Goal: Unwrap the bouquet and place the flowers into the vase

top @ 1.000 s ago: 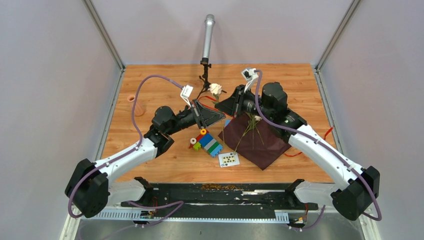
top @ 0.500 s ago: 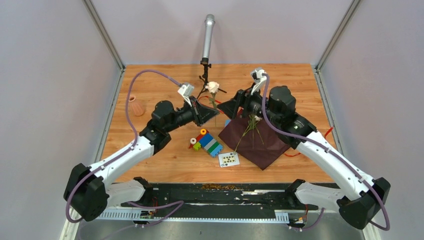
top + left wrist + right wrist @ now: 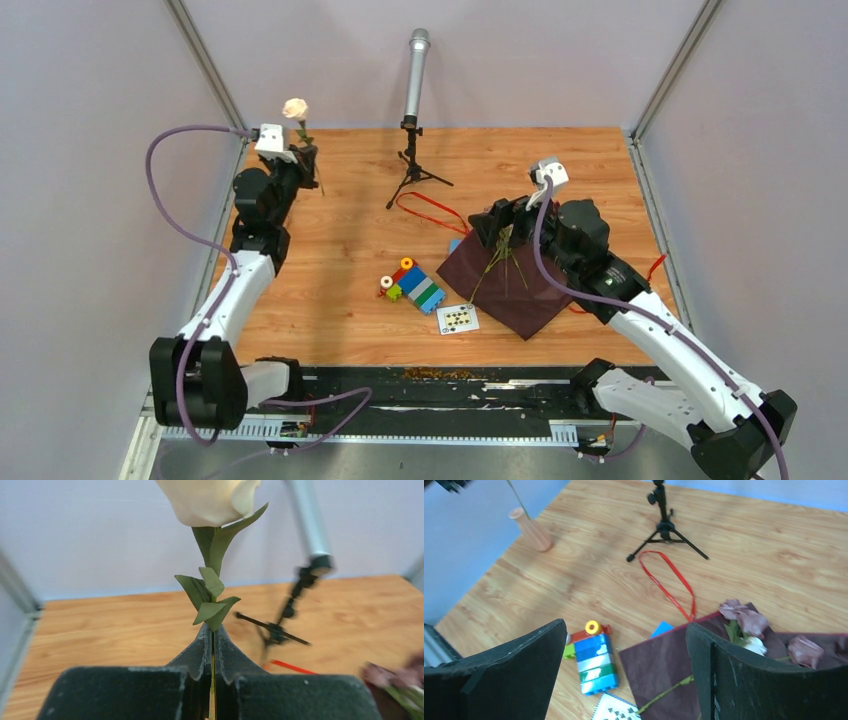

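My left gripper is shut on the green stem of a cream-white rose and holds it upright at the table's far left. In the right wrist view the stem hangs down to the rim of the salmon-pink vase; whether its tip is inside I cannot tell. My left arm hides the vase in the top view. The bouquet's maroon wrap lies spread flat with purple flowers and stems on it. Above its left part my right gripper stands open and empty.
A grey microphone on a tripod stands at the back centre. A red ribbon loops on the wood in front of it. Coloured toy blocks and a small printed card lie left of the wrap.
My left arm swung from the table's centre to the far left, carrying the cream rose up over the vase. The right gripper let go, opened wide and drew back over the wrap.
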